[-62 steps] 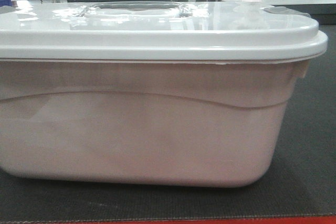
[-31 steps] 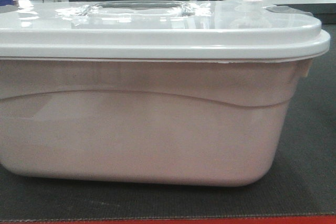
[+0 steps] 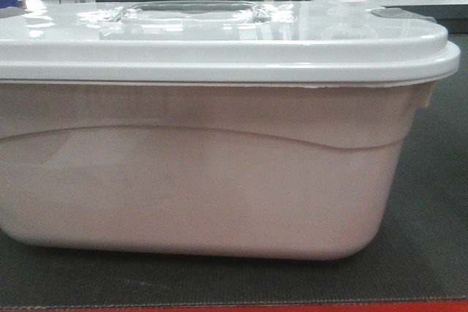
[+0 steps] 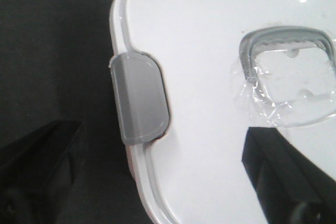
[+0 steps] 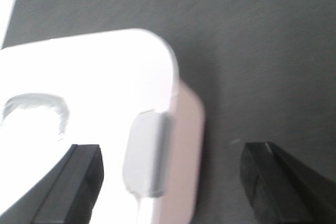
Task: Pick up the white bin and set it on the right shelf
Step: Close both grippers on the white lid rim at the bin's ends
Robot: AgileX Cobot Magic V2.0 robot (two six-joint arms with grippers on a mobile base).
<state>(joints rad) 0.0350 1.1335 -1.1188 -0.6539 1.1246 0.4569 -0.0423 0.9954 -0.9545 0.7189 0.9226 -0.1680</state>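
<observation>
Fully lidded, the white bin (image 3: 205,180) sits on dark matting (image 3: 431,239), contents hidden.

White bin (image 3: 197,180) body pinkish-white, translucent, w/ wavy ridge line; lid (image 3: 219,42) glossy white w/ bright reflections, latch (image 4: 140,98) flat grey, clear panel (image 4: 294,93) rimmed grey; counter (image 3: 431,217) dark charcoal mat, red strip (image 3: 329,307) along front edge; right hand (image 5: 172,156) fingers (image 5: 79,182) black.
</observation>
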